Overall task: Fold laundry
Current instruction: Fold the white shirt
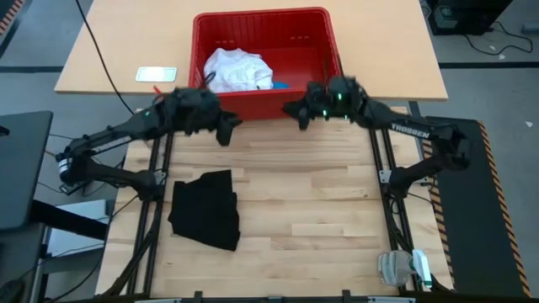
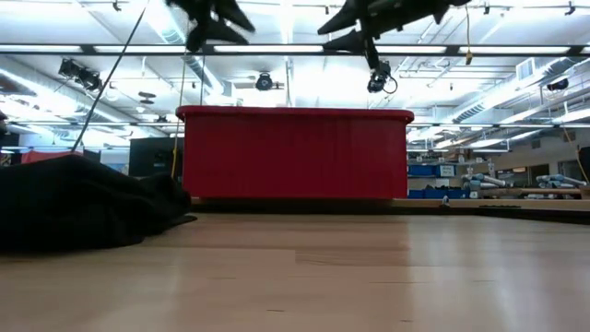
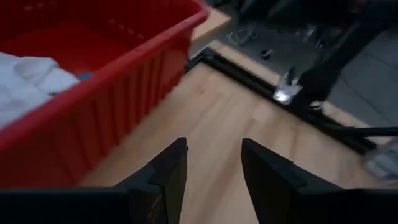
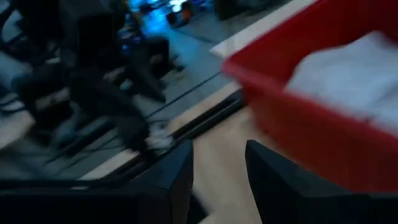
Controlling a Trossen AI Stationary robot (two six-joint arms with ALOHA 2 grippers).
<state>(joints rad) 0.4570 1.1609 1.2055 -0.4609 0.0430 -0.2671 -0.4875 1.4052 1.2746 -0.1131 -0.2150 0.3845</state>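
One wooden table (image 1: 320, 219) (pale), bright workshop

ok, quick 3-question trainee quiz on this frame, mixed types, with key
1. True or false: the black garment lies inside the red basket.
2. Which garment fills most of the basket? A) white T-shirt B) black garment C) none
3. Fill in: the left gripper and right gripper both hover empty, fingers apart, near the basket's ____ wall (the one facing the black garment, or the far one).

Key:
1. False: it lies on the wooden table, on the left arm's side.
2. A
3. the one facing the black garment
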